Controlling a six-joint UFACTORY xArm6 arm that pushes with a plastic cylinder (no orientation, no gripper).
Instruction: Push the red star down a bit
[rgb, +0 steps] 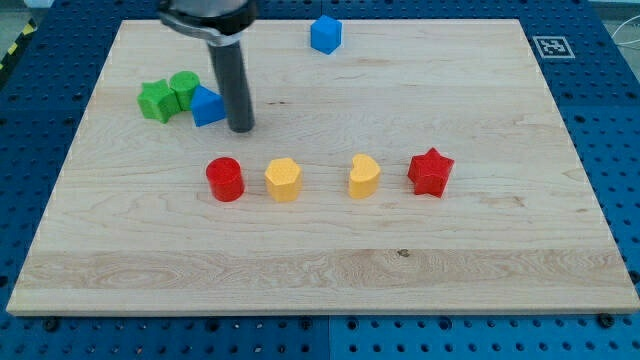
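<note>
The red star lies on the wooden board, right of the middle. My tip rests on the board in the upper left part, far to the left of the star and a little higher. It stands just right of a blue triangular block, close to it or touching it.
A red cylinder, a yellow hexagonal block and a yellow heart form a row left of the star. A green star and a green cylinder sit left of the blue triangle. A blue cube lies at the top.
</note>
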